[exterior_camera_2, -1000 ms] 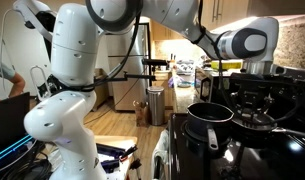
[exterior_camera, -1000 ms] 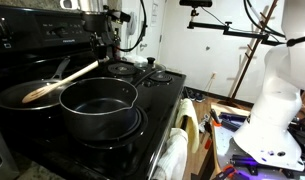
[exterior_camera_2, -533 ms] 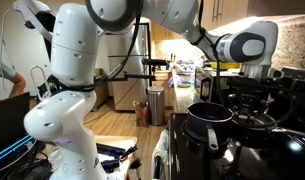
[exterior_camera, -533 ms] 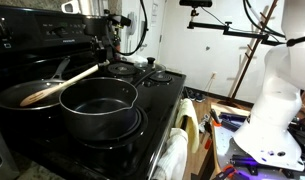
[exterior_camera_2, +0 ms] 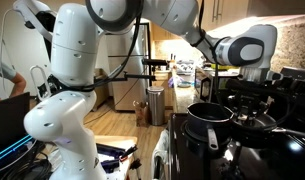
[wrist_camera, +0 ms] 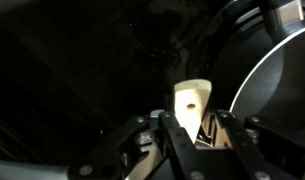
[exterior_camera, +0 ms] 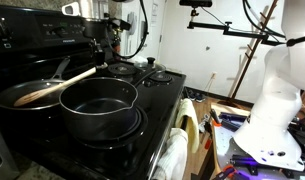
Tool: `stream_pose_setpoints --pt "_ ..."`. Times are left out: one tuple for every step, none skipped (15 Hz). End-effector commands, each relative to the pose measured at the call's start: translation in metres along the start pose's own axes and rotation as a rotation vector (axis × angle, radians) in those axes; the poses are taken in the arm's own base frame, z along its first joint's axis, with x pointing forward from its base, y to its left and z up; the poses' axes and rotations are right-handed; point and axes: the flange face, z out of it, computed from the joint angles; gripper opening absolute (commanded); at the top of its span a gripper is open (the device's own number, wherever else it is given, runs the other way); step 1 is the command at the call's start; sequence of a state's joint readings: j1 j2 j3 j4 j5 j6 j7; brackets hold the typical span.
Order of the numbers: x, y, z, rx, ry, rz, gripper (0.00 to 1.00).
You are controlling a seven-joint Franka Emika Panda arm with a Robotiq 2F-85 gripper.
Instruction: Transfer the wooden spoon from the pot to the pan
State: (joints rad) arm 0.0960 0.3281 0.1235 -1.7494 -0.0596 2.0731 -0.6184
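Observation:
The wooden spoon [exterior_camera: 57, 85] lies slanted, its oval bowl low inside the shallow black pan [exterior_camera: 12, 103] at the left of the stove and its handle rising to the right. My gripper [exterior_camera: 102, 62] is shut on the handle's end, above and behind the deep black pot [exterior_camera: 97, 110], which stands empty in front. In the wrist view the pale handle end with its hole [wrist_camera: 192, 100] sticks out between my fingers [wrist_camera: 197, 135]. In an exterior view my wrist [exterior_camera_2: 242, 50] hangs over the stove behind the pot [exterior_camera_2: 210, 113]; the spoon is hidden there.
The black stove top [exterior_camera: 157, 95] has burners behind the pot and a raised control panel [exterior_camera: 42, 35] along the back. A curved dark rim [wrist_camera: 267, 80] fills the right of the wrist view. A cloth [exterior_camera: 177, 150] hangs at the stove's front.
The spoon has slid leftwards and down, so its bowl sits deeper in the pan. My gripper has shifted slightly with it and stayed shut on the handle.

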Motion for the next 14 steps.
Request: stream_pose_setpoints --pt "-0.007 -0.001 -0.001 -0.016 0.028 0.009 0.07" --pt "-0.007 0.0 0.001 -0.025 0.029 0.014 0.07" --pt "-0.009 0.002 0.004 -0.025 0.029 0.016 0.07" --pt "-0.011 0.004 0.006 -0.029 0.03 0.012 0.07" --pt "-0.012 0.006 0.007 -0.034 0.028 0.017 0.07" --pt "-0.013 0.008 0.008 -0.035 0.03 0.026 0.33" --pt "-0.015 0.01 0.009 -0.034 0.031 0.028 0.55" --pt "-0.016 0.011 0.009 -0.04 0.028 0.026 0.58" --pt "-0.017 0.012 0.009 -0.039 0.031 0.031 0.6" --pt "-0.018 0.013 0.009 -0.042 0.03 0.037 0.65" --pt "-0.018 0.014 0.007 -0.04 0.034 0.037 0.72" --pt "-0.018 0.014 0.006 -0.046 0.033 0.037 0.78" --pt "-0.019 0.015 0.003 -0.054 0.033 0.035 0.85" --pt "-0.019 0.015 -0.001 -0.065 0.03 0.029 0.91"
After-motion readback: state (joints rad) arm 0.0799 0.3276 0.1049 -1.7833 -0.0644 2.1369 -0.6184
